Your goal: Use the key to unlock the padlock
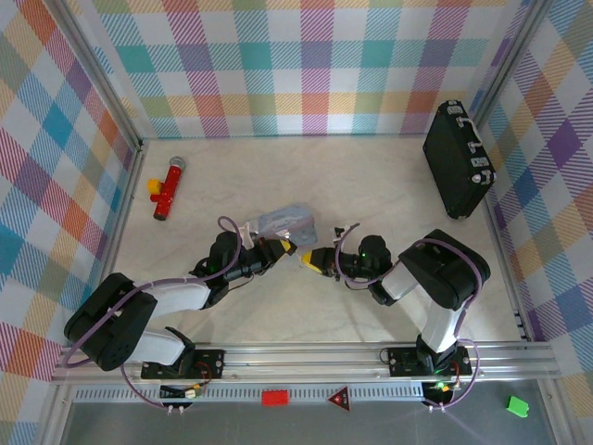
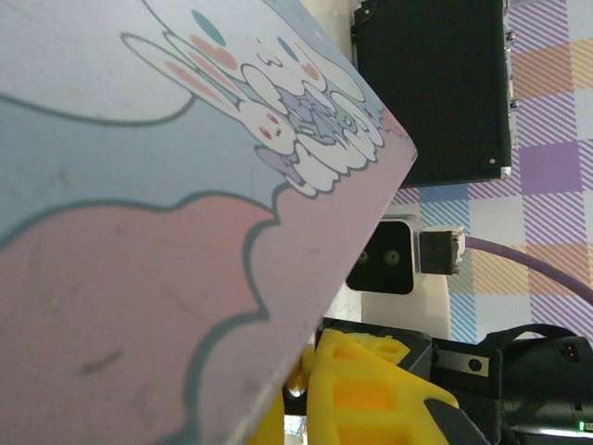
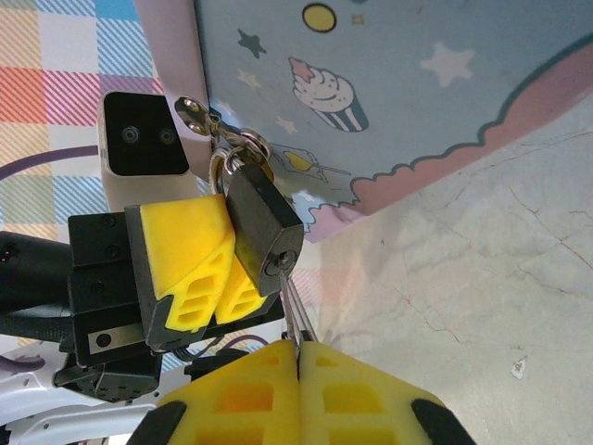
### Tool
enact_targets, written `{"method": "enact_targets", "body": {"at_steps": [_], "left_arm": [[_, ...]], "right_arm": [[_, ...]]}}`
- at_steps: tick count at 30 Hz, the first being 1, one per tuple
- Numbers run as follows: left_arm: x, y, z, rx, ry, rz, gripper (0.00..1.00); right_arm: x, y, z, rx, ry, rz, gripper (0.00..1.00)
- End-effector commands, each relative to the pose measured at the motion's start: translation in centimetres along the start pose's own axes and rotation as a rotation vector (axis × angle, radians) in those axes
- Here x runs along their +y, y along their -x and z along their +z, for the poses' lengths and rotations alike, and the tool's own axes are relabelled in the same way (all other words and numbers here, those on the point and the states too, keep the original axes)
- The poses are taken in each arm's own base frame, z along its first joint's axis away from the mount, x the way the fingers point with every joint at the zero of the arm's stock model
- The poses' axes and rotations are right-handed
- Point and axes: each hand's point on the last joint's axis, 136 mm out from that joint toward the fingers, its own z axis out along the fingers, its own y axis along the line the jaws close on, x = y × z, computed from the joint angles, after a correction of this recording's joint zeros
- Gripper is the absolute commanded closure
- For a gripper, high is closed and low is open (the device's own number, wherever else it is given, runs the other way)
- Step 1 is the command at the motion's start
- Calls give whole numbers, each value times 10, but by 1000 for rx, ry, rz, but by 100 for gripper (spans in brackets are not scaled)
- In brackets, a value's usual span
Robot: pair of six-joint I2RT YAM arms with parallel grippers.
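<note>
The dark padlock [image 3: 262, 229] hangs by its silvery shackle [image 3: 233, 159] from the clasp of the pale blue cartoon tin [image 3: 398, 83]. The thin silvery key [image 3: 295, 306] sits with its tip in the keyhole at the padlock's lower end. My right gripper [image 3: 298, 347] is shut on the key's other end. My left gripper [image 3: 225, 252] is shut on the padlock from its left side, its yellow fingers [image 3: 176, 260] against the body. In the top view, both grippers [image 1: 285, 247] [image 1: 309, 259] meet just below the tin [image 1: 283, 221] at mid table. The tin [image 2: 139, 232] hides most of the left wrist view.
A big black case [image 1: 456, 159] leans against the right wall. A red-and-yellow toy [image 1: 168, 188] lies at the far left. Checked walls close in the table on three sides.
</note>
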Motion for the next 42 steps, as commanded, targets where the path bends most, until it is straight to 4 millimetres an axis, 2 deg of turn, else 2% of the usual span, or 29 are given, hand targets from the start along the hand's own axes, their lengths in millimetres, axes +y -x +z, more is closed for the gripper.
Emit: {"method": "enact_targets", "body": {"at_steps": [1,10,42], "left_arm": [[-34,-9,-1,51,-127,42,100],[-42,-10,0,61,-148,45,100],[-85,-19,8,73,-241,47,100]], "right_arm": [[18,13,5,-31,58,-33,100],[14,23,1,-45,52,4,100],[31,36,5,-58,94,-21,100]]}}
